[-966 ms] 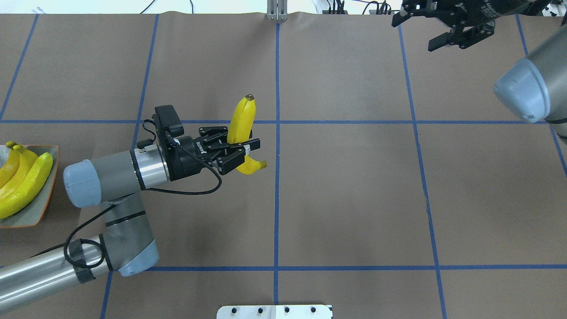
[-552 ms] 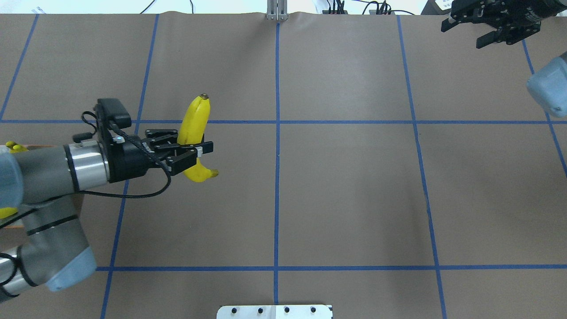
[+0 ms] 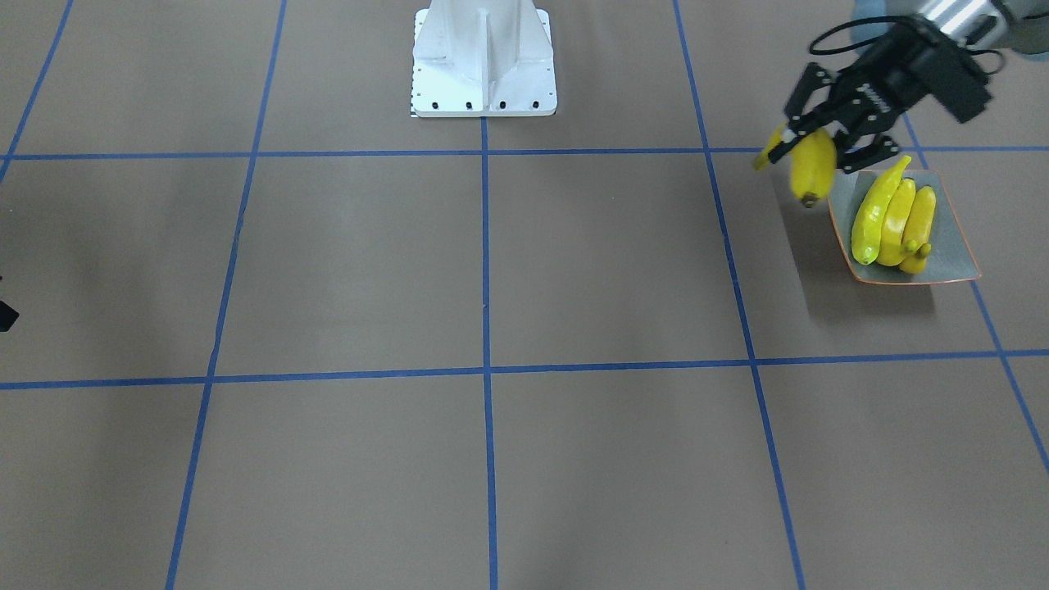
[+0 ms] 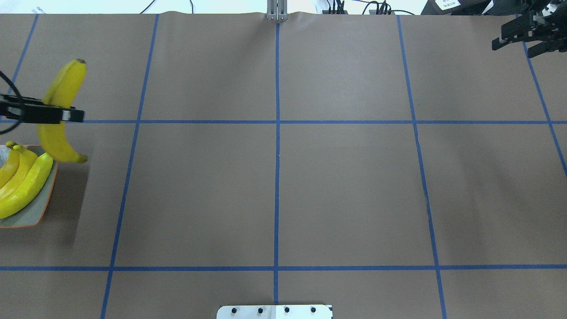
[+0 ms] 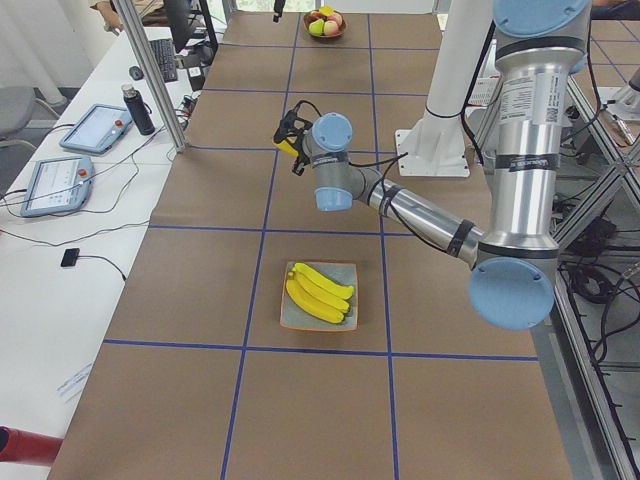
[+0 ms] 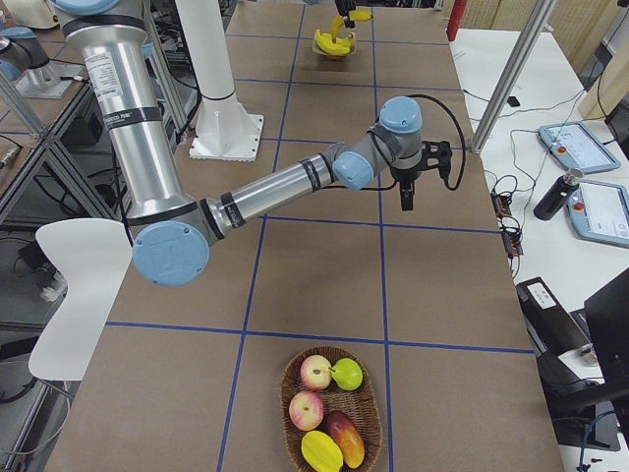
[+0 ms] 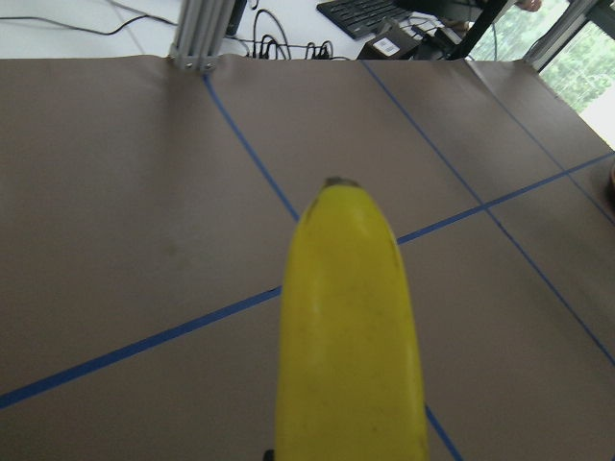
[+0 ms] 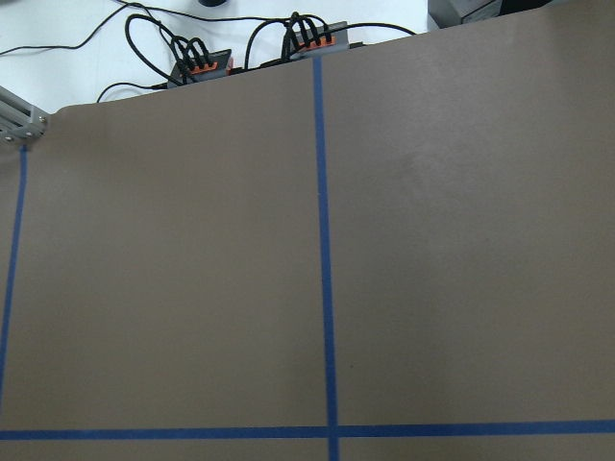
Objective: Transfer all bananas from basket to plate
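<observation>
My left gripper (image 4: 66,116) is shut on one of the bananas (image 4: 64,88), which hangs just beyond the far edge of the plate (image 4: 42,208). This held banana (image 7: 351,327) stands in the lower middle of the left wrist view. Three bananas (image 4: 24,186) lie side by side on the grey-green plate (image 3: 951,238). The front view shows my left gripper (image 3: 819,147) and its banana (image 3: 813,172) beside the plate's corner. My right gripper (image 4: 517,46) is open and empty at the far right of the table. The basket (image 6: 329,408) holds several other fruits.
A white arm base (image 3: 483,61) stands at the robot's edge of the table. Blue tape lines (image 4: 277,133) divide the brown table cover. Cables and power strips (image 8: 259,53) lie past the far edge. Tablets (image 5: 60,180) sit on a side bench.
My left gripper has carried the banana leftward across the table to the plate's far edge. My right arm has drawn back further to the far right corner.
</observation>
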{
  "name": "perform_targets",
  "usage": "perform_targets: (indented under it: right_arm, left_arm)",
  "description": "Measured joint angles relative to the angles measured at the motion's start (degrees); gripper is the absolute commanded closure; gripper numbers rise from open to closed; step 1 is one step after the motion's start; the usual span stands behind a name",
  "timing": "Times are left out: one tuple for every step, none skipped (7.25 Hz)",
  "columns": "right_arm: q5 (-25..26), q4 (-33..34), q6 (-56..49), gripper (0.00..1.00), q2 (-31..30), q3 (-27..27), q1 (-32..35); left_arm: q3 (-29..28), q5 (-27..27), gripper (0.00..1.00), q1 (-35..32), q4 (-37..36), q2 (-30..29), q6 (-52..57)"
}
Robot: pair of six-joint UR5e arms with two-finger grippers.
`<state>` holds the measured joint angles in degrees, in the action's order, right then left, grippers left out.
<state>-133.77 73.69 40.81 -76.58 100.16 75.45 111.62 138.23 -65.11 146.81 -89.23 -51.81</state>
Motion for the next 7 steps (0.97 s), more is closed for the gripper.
perform_targets:
  right_arm:
    - [-0.2,0.0,-4.6,0.0,-1.5,-1.0,1.5]
    - [-0.3,0.0,-8.4,0.0,-2.4,-2.3,2.8]
    - [-0.4,-0.1,-10.4,0.0,-2.8,-3.1,3.4]
    - [-0.4,-0.1,-11.2,0.0,-2.9,-3.4,3.7]
    - [-0.4,-0.1,-11.4,0.0,-2.9,-3.5,3.8]
    - [-0.4,-0.1,-11.5,0.0,-2.9,-3.5,3.8]
    - [-0.4,-0.1,-11.5,0.0,-2.9,-3.6,3.8]
  left_arm:
    - [-2.9,6.7,1.0,-5.8,-0.8,1.9,4.8]
    - [-5.7,9.3,1.0,-9.2,-1.3,3.5,12.2]
    - [-7.9,9.3,1.0,-11.1,-2.1,4.3,22.1]
    - [-9.0,6.5,1.0,-11.9,-3.6,4.6,34.4]
    - [-9.3,2.4,1.0,-11.9,-5.6,4.8,46.3]
    - [-9.3,-2.0,1.0,-11.8,-7.6,5.4,58.8]
    - [-9.2,-5.7,1.0,-11.5,-8.6,6.9,68.9]
